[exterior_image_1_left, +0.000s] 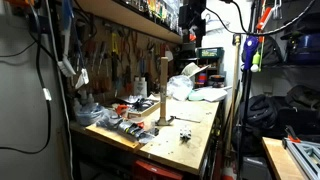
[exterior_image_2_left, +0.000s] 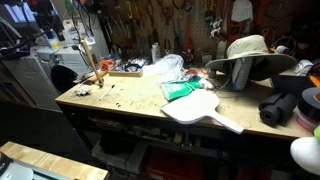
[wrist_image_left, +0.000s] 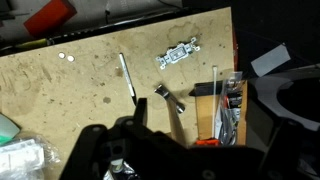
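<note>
My gripper (wrist_image_left: 212, 128) hangs high above a wooden workbench (wrist_image_left: 70, 85); its dark fingers stand apart with nothing between them. In an exterior view it is up near the shelf (exterior_image_1_left: 195, 22). Below it in the wrist view lie a small bent metal piece (wrist_image_left: 170, 97), a thin white pen (wrist_image_left: 127, 78) and a silver metal fitting (wrist_image_left: 178, 56). An upright hammer (wrist_image_left: 207, 112) stands beside a box of small items (wrist_image_left: 232, 105). The hammer shows in both exterior views (exterior_image_1_left: 162, 90) (exterior_image_2_left: 88, 55).
A white paddle-shaped board (exterior_image_2_left: 200, 108), a green item (exterior_image_2_left: 180, 90), a plastic bag (exterior_image_2_left: 165, 68) and a wide-brimmed hat (exterior_image_2_left: 245, 55) are on the bench. Tools hang on the back wall (exterior_image_1_left: 110, 50). The bench edge (wrist_image_left: 236, 60) drops off to the right.
</note>
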